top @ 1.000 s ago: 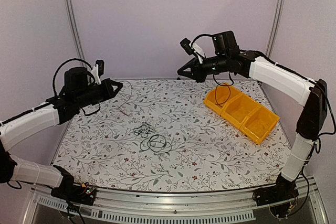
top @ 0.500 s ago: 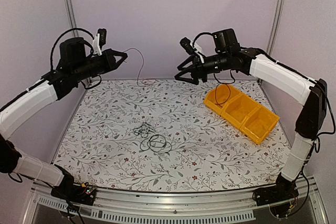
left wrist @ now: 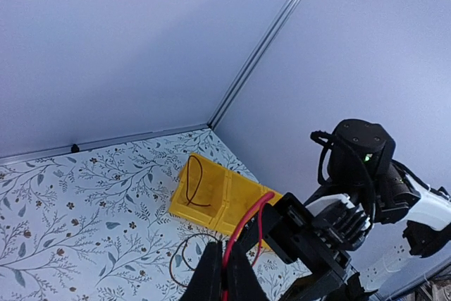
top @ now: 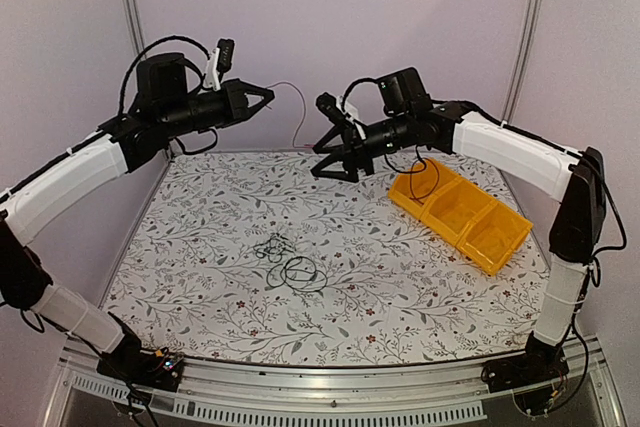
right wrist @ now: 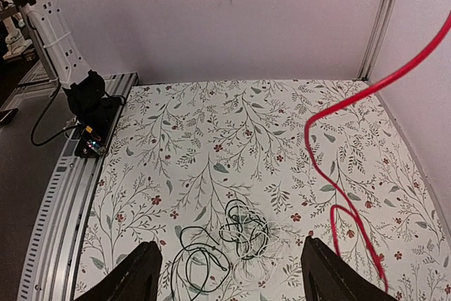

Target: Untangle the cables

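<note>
The cables [top: 289, 265] lie in a small clump of black and whitish loops mid-table, seen below the right wrist as cables [right wrist: 239, 234]. One thin red cable [top: 298, 112] hangs from my left gripper [top: 264, 99], which is shut on it high above the table's back. In the left wrist view the red cable [left wrist: 244, 225] rises from the left gripper [left wrist: 224, 273]. My right gripper [top: 335, 171] stands open and empty just right of that strand. In its own view the right gripper [right wrist: 236, 280] spans the clump, and the red cable [right wrist: 337, 174] hangs at the right.
A yellow three-compartment bin [top: 497, 243] sits at the back right, with a dark cable [top: 425, 179] looped in its nearest-to-centre compartment; it shows too in the left wrist view as the bin [left wrist: 211, 206]. Walls close the back and both sides.
My left arm has risen and swung right, lifting the red cable higher. My right gripper has opened and moved left and down toward the strand.
</note>
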